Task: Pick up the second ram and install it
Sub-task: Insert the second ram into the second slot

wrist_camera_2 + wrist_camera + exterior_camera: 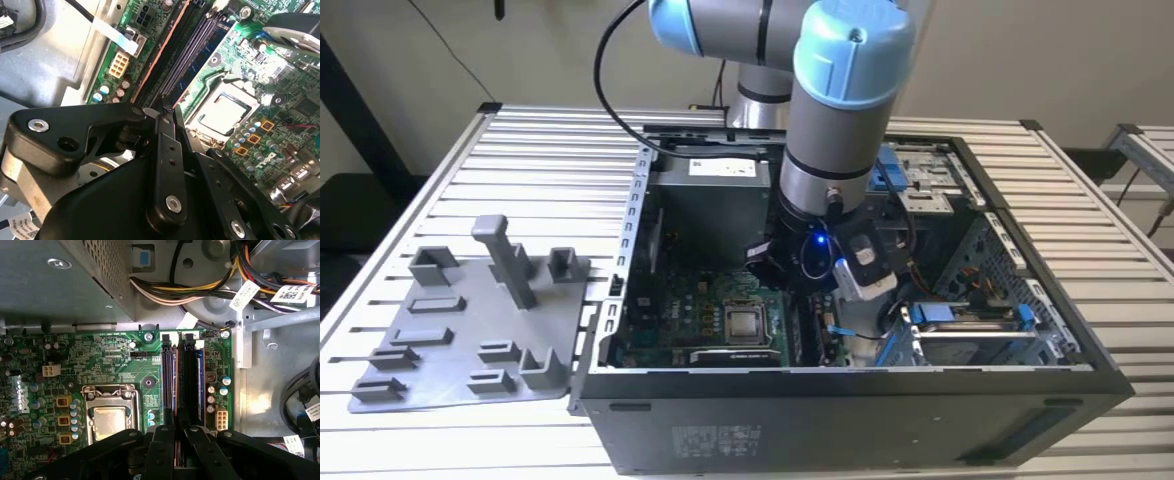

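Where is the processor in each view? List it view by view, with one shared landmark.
Exterior view: processor low in the open case, at the exterior view's left of the memory slots.
Second wrist view: processor beside the memory slots.
First wrist view: processor beside the memory slots.
Shared landmark: the memory slots.

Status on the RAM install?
Gripper down inside the PC case, over the motherboard memory slots. Fingers close together on a thin ram edge. Nothing blocking.

Even daylight brightens the slatted tabletop (480, 160), the open computer case (854, 400) interior lies in shadow, glare whitens the motherboard (260, 65) in the second wrist view, and the end effector (167, 125) blurs up close.
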Robot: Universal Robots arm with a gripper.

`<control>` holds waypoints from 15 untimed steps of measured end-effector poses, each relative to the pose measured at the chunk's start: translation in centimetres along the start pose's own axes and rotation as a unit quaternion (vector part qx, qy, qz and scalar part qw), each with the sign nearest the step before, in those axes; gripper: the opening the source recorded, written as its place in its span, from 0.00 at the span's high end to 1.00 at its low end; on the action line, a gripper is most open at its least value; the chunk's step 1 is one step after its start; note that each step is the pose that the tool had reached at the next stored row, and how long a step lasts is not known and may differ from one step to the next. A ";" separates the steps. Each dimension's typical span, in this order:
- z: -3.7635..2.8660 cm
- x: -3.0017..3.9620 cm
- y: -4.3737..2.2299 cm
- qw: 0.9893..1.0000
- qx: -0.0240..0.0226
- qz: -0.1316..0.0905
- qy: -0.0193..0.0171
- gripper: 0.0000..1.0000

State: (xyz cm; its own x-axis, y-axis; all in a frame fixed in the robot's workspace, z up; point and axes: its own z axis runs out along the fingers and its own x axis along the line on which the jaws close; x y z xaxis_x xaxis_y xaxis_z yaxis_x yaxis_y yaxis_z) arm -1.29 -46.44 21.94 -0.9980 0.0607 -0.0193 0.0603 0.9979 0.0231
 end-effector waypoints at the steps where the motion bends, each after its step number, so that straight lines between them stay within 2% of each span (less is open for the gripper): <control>1: 0.00 -0.03 0.00 1.000 0.000 -0.001 0.000 0.86; 15: 0.01 -0.20 0.02 1.000 0.000 -0.017 0.000 0.86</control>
State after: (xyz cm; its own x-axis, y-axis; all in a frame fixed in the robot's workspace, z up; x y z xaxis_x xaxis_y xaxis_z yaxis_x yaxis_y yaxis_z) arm -1.09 -46.43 21.93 -0.9995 0.0264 -0.0200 0.0259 0.9994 0.0231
